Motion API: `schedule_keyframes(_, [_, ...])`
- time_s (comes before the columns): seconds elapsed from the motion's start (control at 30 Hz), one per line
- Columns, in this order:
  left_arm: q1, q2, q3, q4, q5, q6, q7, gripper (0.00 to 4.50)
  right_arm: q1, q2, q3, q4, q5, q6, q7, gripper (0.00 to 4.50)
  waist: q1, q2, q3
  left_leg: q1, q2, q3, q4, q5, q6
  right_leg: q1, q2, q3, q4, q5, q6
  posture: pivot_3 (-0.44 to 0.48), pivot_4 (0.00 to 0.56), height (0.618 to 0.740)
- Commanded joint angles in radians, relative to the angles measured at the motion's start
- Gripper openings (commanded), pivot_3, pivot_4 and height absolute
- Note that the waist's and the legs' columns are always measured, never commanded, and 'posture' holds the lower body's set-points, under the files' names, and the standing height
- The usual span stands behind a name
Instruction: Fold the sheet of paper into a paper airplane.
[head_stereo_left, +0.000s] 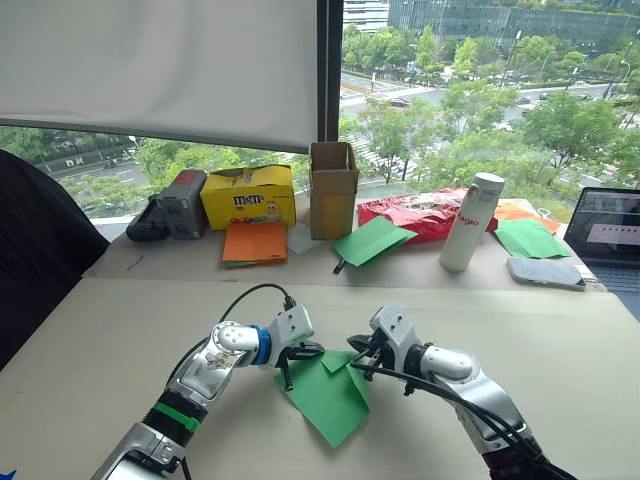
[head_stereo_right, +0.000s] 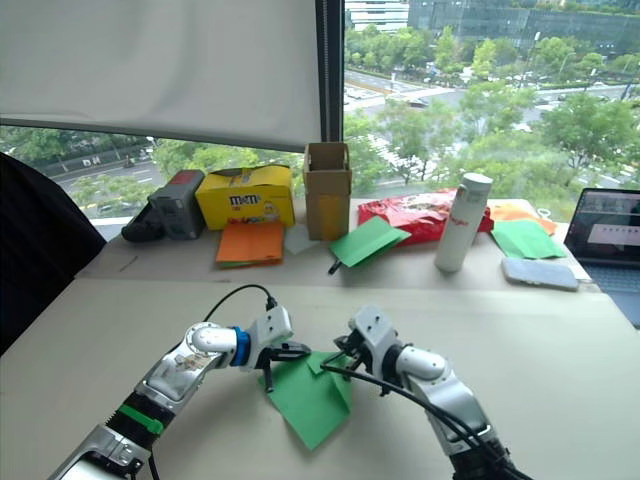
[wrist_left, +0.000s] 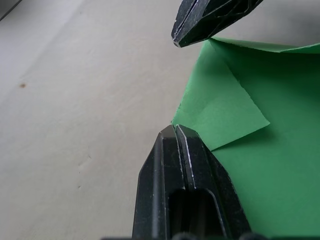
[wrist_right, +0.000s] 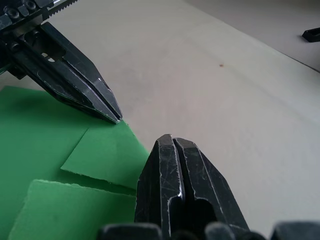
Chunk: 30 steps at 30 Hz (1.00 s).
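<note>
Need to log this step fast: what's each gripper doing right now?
Left gripper: shut, tips at the folded corner of the sheet of paper.
Right gripper: shut, tips at the same corner.

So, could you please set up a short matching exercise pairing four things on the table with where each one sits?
Things:
1. sheet of paper
2. yellow box
3. white bottle
4. laptop

Places:
A. far right edge of the table
B. between the two hands, near edge
C. back row, left of the cardboard box
D. standing beside the red bag

Pairs: 1-B, 2-C, 3-D, 4-A
</note>
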Motion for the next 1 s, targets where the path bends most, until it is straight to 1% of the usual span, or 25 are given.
schedule_keyframes(0.03, [0.000, -0.005, 0.027, -0.010, -0.010, 0.033, 0.013, 0.01, -0.002, -0.001, 0.007, -0.001, 0.001, -0.015, 0.009, 0.00, 0.000, 0.000, 0.000, 0.000, 0.000, 0.000, 0.000, 0.000, 0.000, 0.000, 0.000, 0.000, 0.000, 0.000, 0.000, 0.000, 0.150, 0.656])
schedule_keyframes(0.2, [0.013, 0.000, 0.096, -0.049, -0.071, 0.123, 0.018, 0.01, 0.000, -0.003, 0.022, 0.016, -0.002, -0.020, 0.016, 0.00, -0.003, 0.000, 0.000, 0.000, 0.000, 0.000, 0.000, 0.000, 0.000, -0.001, 0.000, 0.000, 0.000, 0.000, 0.000, 0.000, 0.150, 0.656])
schedule_keyframes(0.27, [0.020, 0.016, 0.128, -0.063, -0.090, 0.155, 0.022, 0.01, -0.001, -0.001, 0.026, 0.018, -0.003, -0.021, 0.017, 0.00, -0.004, 0.000, 0.000, 0.000, 0.001, 0.000, 0.000, 0.000, 0.000, -0.001, 0.000, 0.000, 0.000, 0.000, 0.000, 0.000, 0.150, 0.656])
schedule_keyframes(0.47, [0.062, 0.072, 0.164, -0.078, -0.087, 0.167, 0.026, 0.01, -0.008, 0.003, 0.032, 0.027, -0.005, -0.023, 0.020, 0.00, -0.002, 0.000, 0.000, 0.000, 0.001, 0.000, 0.000, 0.000, 0.000, -0.001, 0.000, 0.000, 0.000, 0.000, 0.000, 0.000, 0.150, 0.656])
schedule_keyframes(0.53, [0.061, 0.063, 0.173, -0.086, -0.095, 0.168, 0.037, 0.01, -0.012, 0.003, 0.033, 0.029, -0.005, -0.024, 0.021, 0.00, 0.000, 0.000, 0.000, 0.000, 0.001, 0.000, 0.000, 0.000, 0.000, -0.001, 0.000, 0.000, 0.000, 0.001, -0.001, 0.000, 0.150, 0.656])
schedule_keyframes(0.67, [0.028, 0.006, 0.200, -0.091, -0.139, 0.131, 0.043, 0.01, -0.016, 0.002, 0.032, 0.037, -0.007, -0.029, 0.027, 0.00, 0.002, 0.000, 0.000, 0.000, 0.000, 0.000, 0.000, 0.000, 0.000, -0.001, -0.001, -0.001, 0.000, 0.001, -0.002, 0.000, 0.150, 0.656])
schedule_keyframes(0.77, [0.008, -0.025, 0.176, -0.098, -0.155, 0.110, 0.002, 0.01, -0.015, -0.002, 0.029, 0.033, -0.009, -0.028, 0.029, 0.00, 0.002, 0.000, 0.000, -0.001, 0.000, 0.000, 0.000, 0.000, 0.000, -0.001, -0.001, -0.001, -0.001, 0.001, -0.002, 0.000, 0.150, 0.656])
schedule_keyframes(0.87, [-0.004, -0.037, 0.117, -0.079, -0.126, 0.077, -0.026, 0.01, -0.008, -0.004, 0.026, 0.024, -0.012, -0.024, 0.026, 0.00, 0.000, 0.000, 0.000, -0.001, 0.000, 0.000, 0.000, 0.000, 0.000, 0.000, -0.001, 0.000, 0.000, 0.001, -0.002, 0.000, 0.150, 0.656])
schedule_keyframes(0.93, [-0.009, -0.037, 0.080, -0.057, -0.094, 0.042, -0.031, 0.01, -0.002, -0.004, 0.024, 0.015, -0.013, -0.020, 0.023, 0.00, -0.002, 0.000, 0.000, -0.001, 0.000, 0.000, 0.000, 0.000, 0.000, -0.001, -0.001, 0.000, 0.000, 0.001, -0.002, 0.000, 0.150, 0.656])
schedule_keyframes(1.0, [-0.014, -0.056, 0.068, -0.032, -0.083, 0.036, -0.014, 0.01, 0.007, -0.005, 0.019, 0.001, -0.013, -0.014, 0.017, 0.00, -0.001, 0.000, 0.000, -0.001, 0.000, 0.000, 0.000, 0.000, 0.000, -0.001, 0.000, 0.000, 0.000, 0.001, -0.002, 0.000, 0.150, 0.656])
